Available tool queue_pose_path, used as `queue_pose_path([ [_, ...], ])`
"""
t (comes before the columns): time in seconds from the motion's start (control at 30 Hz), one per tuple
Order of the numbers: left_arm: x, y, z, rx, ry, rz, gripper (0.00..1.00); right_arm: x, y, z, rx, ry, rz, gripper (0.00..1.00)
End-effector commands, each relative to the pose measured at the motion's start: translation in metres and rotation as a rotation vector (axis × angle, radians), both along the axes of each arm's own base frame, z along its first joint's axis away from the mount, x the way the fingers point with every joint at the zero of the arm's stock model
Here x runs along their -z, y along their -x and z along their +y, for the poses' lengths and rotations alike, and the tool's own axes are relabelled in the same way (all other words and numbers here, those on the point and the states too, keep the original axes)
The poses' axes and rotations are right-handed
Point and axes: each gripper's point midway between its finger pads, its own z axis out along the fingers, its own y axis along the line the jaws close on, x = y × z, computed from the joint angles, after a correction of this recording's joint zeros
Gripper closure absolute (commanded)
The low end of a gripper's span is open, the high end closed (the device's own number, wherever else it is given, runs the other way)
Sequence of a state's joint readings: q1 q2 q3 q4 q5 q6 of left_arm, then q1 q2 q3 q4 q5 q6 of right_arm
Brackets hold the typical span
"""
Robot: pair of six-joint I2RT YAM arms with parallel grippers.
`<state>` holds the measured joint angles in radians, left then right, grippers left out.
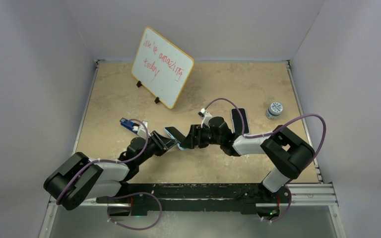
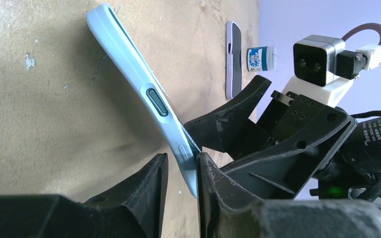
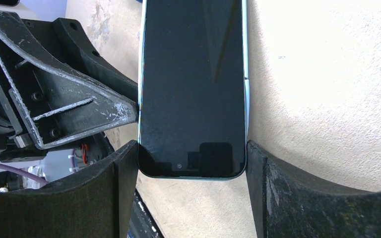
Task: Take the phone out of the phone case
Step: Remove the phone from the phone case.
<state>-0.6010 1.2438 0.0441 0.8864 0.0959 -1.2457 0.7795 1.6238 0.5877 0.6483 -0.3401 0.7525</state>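
1 phone [image 3: 192, 89], black screen up, sits in 1 light blue phone case [image 2: 129, 64]; the blue rim shows along both long sides of the screen. The cased phone is held off the table [image 1: 193, 167] at the middle of the workspace, between the 2 arms, tilted with one end high.

Left hand [image 2: 182, 171]: its 2 fingers are closing around the low end of the phone case, not yet pinching it. 2 side buttons on the case edge show just above the fingers.

Right hand [image 3: 192, 148]: its 2 fingers press on the 2 long edges of the case near one short end, clamping it across its width (screen fully visible between them). The 2 hands are close together, nearly touching, at the same end of the case.

Other items on the table:
- 1 second phone [image 1: 239, 120], dark face with a pale rim, lies flat behind the right arm; can't tell whether it is cased.
- 1 small jar [image 1: 275, 110], white lid and blue label, stands near that phone toward the right wall.
- 1 whiteboard [image 1: 162, 67] with red handwriting stands on 2 black feet at the back, tilted, well apart from the hands.
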Motion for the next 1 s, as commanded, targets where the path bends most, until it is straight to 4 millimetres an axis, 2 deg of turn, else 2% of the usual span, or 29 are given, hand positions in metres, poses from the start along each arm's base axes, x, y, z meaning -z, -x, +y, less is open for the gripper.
queue_pose_path([
  [0.0, 0.025, 0.007, 0.014, -0.039, -0.069, 0.041, 0.73, -0.025, 0.006, 0.012, -0.047, -0.1, -0.019, 1.0],
  [0.2, 0.052, 0.021, 0.031, -0.071, -0.138, 0.108, 0.79, -0.024, 0.005, 0.011, -0.034, -0.101, -0.014, 1.0],
  [0.57, 0.081, 0.032, 0.049, -0.115, -0.218, 0.19, 0.82, -0.023, 0.002, 0.005, -0.018, -0.099, -0.009, 1.0],
  [0.77, 0.089, 0.038, 0.056, -0.137, -0.226, 0.231, 0.83, -0.021, 0.004, 0.004, -0.031, -0.101, -0.003, 1.0],
  [0.97, 0.096, 0.042, 0.061, -0.153, -0.249, 0.261, 0.83, -0.015, 0.003, -0.007, -0.021, -0.101, 0.008, 1.0],
])
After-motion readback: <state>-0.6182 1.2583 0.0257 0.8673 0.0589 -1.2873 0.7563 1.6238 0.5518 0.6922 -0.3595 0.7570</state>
